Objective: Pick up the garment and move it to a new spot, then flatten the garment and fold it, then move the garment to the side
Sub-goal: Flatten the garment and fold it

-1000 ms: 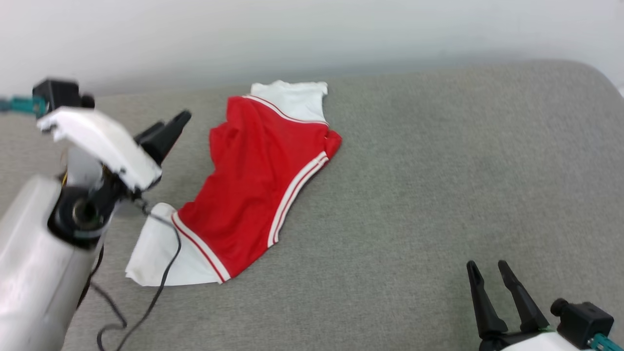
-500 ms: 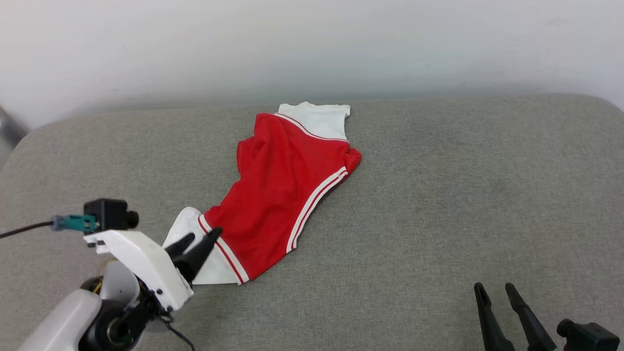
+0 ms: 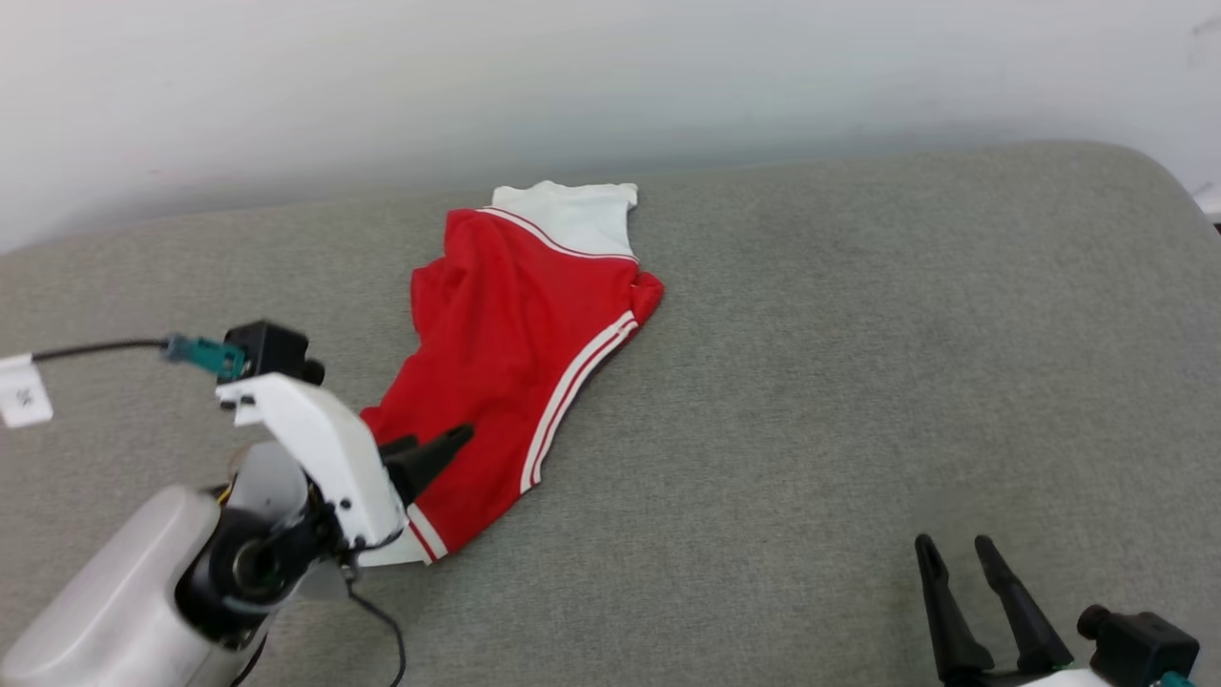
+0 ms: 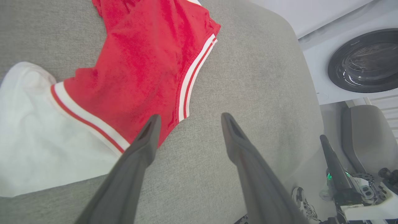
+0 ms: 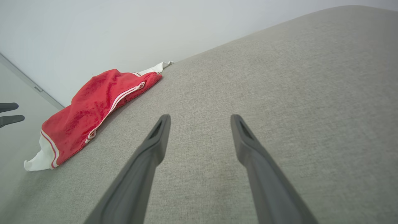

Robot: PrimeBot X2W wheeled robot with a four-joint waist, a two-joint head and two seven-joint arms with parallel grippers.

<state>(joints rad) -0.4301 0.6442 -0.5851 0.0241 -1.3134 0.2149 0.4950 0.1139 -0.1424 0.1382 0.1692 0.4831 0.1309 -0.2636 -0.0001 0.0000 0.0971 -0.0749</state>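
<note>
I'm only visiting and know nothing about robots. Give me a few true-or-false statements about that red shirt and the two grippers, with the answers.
1. The garment lies on the grey cushion, gripped by nothing. True.
2. The left gripper is shut on a white sleeve. False: it is open, at the garment's red edge.
3. The right gripper is open over bare cushion, apart from the garment. True.
4. The garment is blue with black sleeves. False: it is red, with white sleeves and striped trim.
5. A big print faces up on the garment. False: the side showing is plain red.
</note>
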